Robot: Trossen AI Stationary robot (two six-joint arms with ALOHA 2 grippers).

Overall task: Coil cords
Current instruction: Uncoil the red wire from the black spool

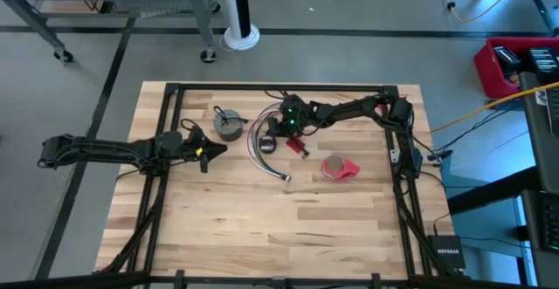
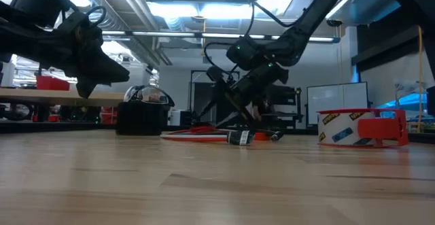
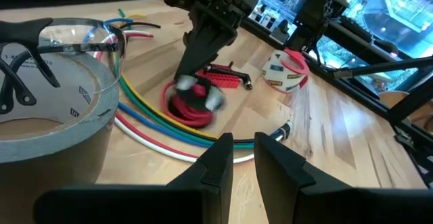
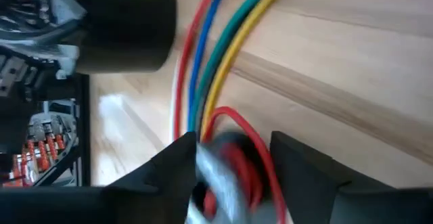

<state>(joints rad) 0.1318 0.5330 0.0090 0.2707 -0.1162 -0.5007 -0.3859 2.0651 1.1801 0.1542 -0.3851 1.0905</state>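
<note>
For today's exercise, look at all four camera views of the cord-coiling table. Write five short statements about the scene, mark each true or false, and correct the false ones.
1. The right gripper is down at the small red coil, its jaws on either side of it. True.
2. The left gripper holds the long wire bundle. False: it hangs clear of the cords with a narrow gap between its jaws, holding nothing.
3. The grey tape roll has safety glasses resting on it. True.
4. The red tape roll sits between the two grippers. False: it lies on the right arm's side, past the bundle.
5. The bundle has red, green and white wires. True.
</note>
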